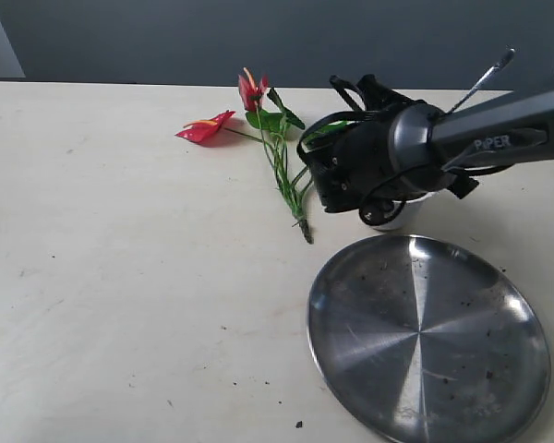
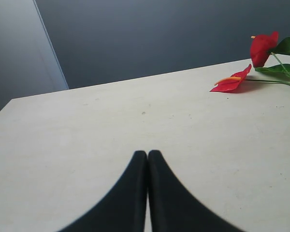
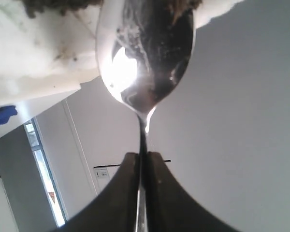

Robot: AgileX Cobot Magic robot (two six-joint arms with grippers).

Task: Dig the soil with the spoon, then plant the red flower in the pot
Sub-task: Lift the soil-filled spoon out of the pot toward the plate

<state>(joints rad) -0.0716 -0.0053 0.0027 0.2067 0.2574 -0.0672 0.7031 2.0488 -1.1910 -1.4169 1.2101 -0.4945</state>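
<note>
While the large round steel plate [image 1: 429, 337] is lying nearest, right gripper [image 3: 142, 159] is clamping the slim shiny steel spoon [image 3: 147, 53] over the small white pot [image 1: 402, 210] just behind, red anthurium flower [image 1: 258, 125] lying beyond-left, left gripper [image 2: 148, 157] jaws pressing together.

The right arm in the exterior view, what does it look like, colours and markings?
The right arm is a dark grey tube with pale "PiPER" lettering, ending in a black boxy wrist with looping black cables. Its pincer has smooth, curved black fingers.
</note>
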